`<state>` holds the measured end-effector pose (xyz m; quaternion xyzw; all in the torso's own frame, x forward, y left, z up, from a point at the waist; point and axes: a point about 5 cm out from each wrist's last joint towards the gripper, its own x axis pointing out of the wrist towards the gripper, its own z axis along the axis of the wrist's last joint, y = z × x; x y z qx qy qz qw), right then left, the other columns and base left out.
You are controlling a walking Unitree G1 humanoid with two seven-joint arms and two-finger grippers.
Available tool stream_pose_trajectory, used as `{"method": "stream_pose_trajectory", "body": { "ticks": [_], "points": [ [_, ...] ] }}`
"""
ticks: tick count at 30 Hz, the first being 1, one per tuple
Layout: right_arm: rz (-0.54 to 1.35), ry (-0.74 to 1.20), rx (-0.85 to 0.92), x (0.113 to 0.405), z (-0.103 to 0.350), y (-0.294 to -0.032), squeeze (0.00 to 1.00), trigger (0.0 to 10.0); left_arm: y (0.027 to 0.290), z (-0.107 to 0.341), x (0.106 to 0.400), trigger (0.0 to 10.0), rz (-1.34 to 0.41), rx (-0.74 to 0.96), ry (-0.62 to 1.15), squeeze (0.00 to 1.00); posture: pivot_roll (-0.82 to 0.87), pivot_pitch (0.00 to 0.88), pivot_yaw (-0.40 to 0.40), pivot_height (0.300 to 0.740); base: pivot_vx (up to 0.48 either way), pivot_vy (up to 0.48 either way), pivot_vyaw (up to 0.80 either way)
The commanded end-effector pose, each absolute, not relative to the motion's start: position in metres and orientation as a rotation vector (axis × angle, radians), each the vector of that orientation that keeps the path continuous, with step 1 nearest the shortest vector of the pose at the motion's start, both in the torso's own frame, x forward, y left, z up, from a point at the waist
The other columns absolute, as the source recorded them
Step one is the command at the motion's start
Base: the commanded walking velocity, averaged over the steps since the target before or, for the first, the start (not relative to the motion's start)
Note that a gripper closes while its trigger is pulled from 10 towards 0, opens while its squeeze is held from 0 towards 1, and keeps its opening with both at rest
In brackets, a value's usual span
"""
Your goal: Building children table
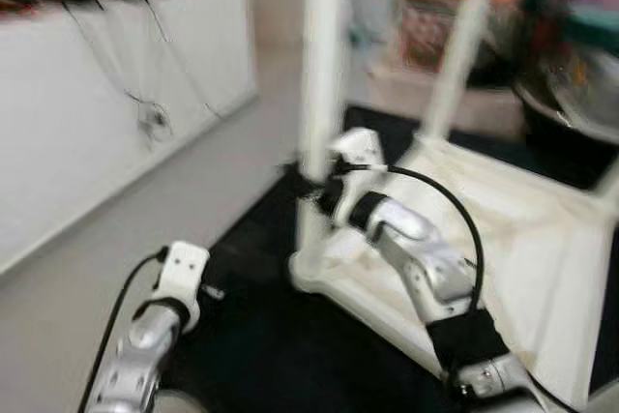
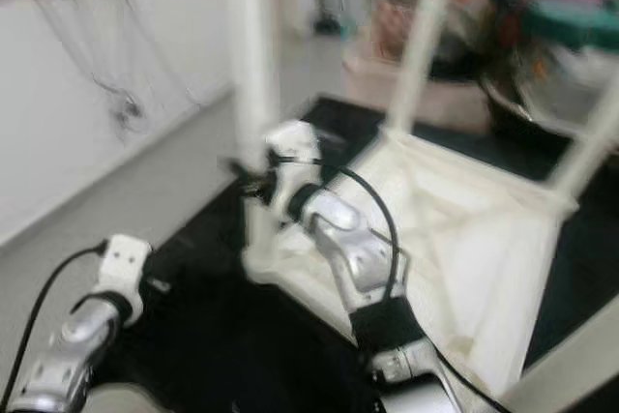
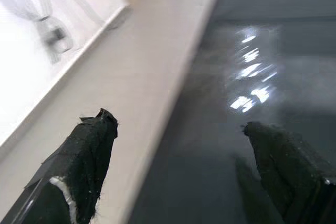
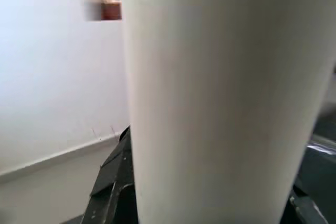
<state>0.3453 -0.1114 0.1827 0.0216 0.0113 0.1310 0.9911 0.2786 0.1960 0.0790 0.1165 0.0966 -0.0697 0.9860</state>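
Pale floor, black mat on it, upturned white table on mat

Glossy black mat, seemingly plastic table leg

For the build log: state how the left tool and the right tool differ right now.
The right tool reaches forward to the white table leg, its fingers either side of it; the left tool hangs low over the black mat, open and holding nothing. Both have black fingers on silver arms.

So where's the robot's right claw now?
The right claw is around the left white table leg, low down by the upturned tabletop on the black mat, right of the idle left claw.
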Motion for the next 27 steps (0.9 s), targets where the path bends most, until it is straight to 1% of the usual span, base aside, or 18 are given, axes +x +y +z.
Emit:
{"method": "stream_pose_trajectory", "body": {
  "ticks": [1, 2, 3, 4, 6, 7, 12, 13, 14, 15, 17, 18, 20, 21, 22, 24, 25, 27],
  "points": [
    [0.022, 0.282, -0.030, 0.330, 0.120, -0.150, 0.00, 0.0, 0.197, 0.078, 0.278, 10.0, -0.142, 0.251, 0.208, 0.00, 0.11, 0.000, -0.056, 0.740, 0.000, 0.000, 0.00],
    [0.078, 0.259, -0.037, 0.329, 0.124, -0.143, 0.00, 9.4, 0.199, 0.077, 0.277, 10.0, -0.141, 0.254, 0.211, 0.00, 0.10, 0.000, -0.052, 0.740, 0.000, 0.000, 0.00],
    [0.157, 0.223, -0.041, 0.328, 0.129, -0.134, 0.00, 9.4, 0.200, 0.075, 0.277, 10.0, -0.141, 0.256, 0.214, 0.00, 0.10, 0.000, -0.052, 0.740, 0.000, 0.000, 0.00],
    [0.222, 0.178, -0.031, 0.327, 0.137, -0.126, 0.00, 10.0, 0.201, 0.075, 0.277, 10.0, -0.140, 0.259, 0.217, 0.00, 0.09, 0.000, -0.049, 0.740, 0.000, 0.000, 0.00],
    [0.352, 0.086, -0.001, 0.323, 0.150, -0.114, 0.00, 10.0, 0.201, 0.075, 0.278, 10.0, -0.140, 0.261, 0.218, 0.00, 0.09, 0.000, -0.049, 0.740, 0.000, 0.000, 0.00],
    [0.373, 0.069, 0.027, 0.323, 0.152, -0.114, 1.00, 10.0, 0.200, 0.076, 0.279, 10.0, -0.142, 0.259, 0.214, 0.00, 0.10, 0.000, -0.053, 0.740, 0.000, 0.000, 0.00],
    [0.492, 0.084, 0.097, 0.328, 0.159, -0.101, 1.00, 10.0, 0.196, 0.078, 0.282, 10.0, -0.146, 0.251, 0.201, 0.00, 0.10, 0.000, -0.058, 0.740, 0.000, 0.000, 0.00],
    [0.527, 0.075, 0.118, 0.329, 0.163, -0.097, 0.56, 10.0, 0.196, 0.078, 0.282, 10.0, -0.145, 0.251, 0.201, 0.00, 0.11, 0.000, -0.060, 0.740, 0.000, 0.000, 0.00],
    [0.577, 0.023, 0.120, 0.328, 0.173, -0.093, 0.00, 10.0, 0.196, 0.078, 0.282, 10.0, -0.144, 0.251, 0.201, 0.00, 0.11, 0.000, -0.060, 0.740, 0.000, 0.000, 0.00],
    [0.577, 0.023, 0.120, 0.328, 0.173, -0.093, 0.00, 10.0, 0.196, 0.078, 0.282, 10.0, -0.144, 0.251, 0.201, 0.00, 0.11, 0.000, -0.060, 0.740, 0.000, 0.000, 0.00],
    [0.659, -0.034, 0.121, 0.325, 0.183, -0.089, 0.00, 10.0, 0.197, 0.079, 0.282, 10.0, -0.143, 0.251, 0.200, 0.00, 0.11, 0.000, -0.061, 0.740, 0.000, 0.000, 0.00],
    [0.784, -0.096, 0.120, 0.318, 0.195, -0.084, 0.00, 10.0, 0.199, 0.079, 0.281, 10.0, -0.142, 0.252, 0.201, 0.00, 0.11, 0.000, -0.060, 0.740, 0.000, 0.000, 0.00],
    [0.920, -0.150, 0.116, 0.308, 0.204, -0.080, 0.00, 10.0, 0.200, 0.078, 0.280, 10.0, -0.140, 0.254, 0.202, 0.00, 0.11, 0.000, -0.060, 0.740, 0.000, 0.000, 0.00],
    [1.088, -0.182, 0.123, 0.297, 0.211, -0.074, 0.00, 10.0, 0.201, 0.078, 0.280, 10.0, -0.138, 0.256, 0.204, 0.00, 0.11, 0.000, -0.065, 0.740, 0.000, 0.000, 0.00],
    [1.088, -0.182, 0.123, 0.297, 0.211, -0.074, 0.00, 10.0, 0.201, 0.078, 0.280, 10.0, -0.138, 0.256, 0.204, 0.00, 0.11, 0.000, -0.065, 0.740, 0.000, 0.000, 0.00],
    [1.367, -0.205, 0.130, 0.277, 0.217, -0.068, 0.00, 9.8, 0.201, 0.078, 0.281, 10.0, -0.135, 0.257, 0.204, 0.00, 0.12, 0.000, -0.074, 0.740, 0.000, 0.000, 0.00],
    [1.473, -0.196, 0.125, 0.268, 0.214, -0.068, 0.00, 3.7, 0.201, 0.079, 0.281, 10.0, -0.133, 0.254, 0.202, 0.00, 0.13, 0.000, -0.076, 0.740, 0.000, 0.000, 0.00],
    [1.473, -0.196, 0.125, 0.268, 0.214, -0.068, 0.00, 3.7, 0.201, 0.079, 0.281, 10.0, -0.133, 0.254, 0.202, 0.00, 0.13, 0.000, -0.076, 0.740, 0.000, 0.000, 0.00]
  ]
}}
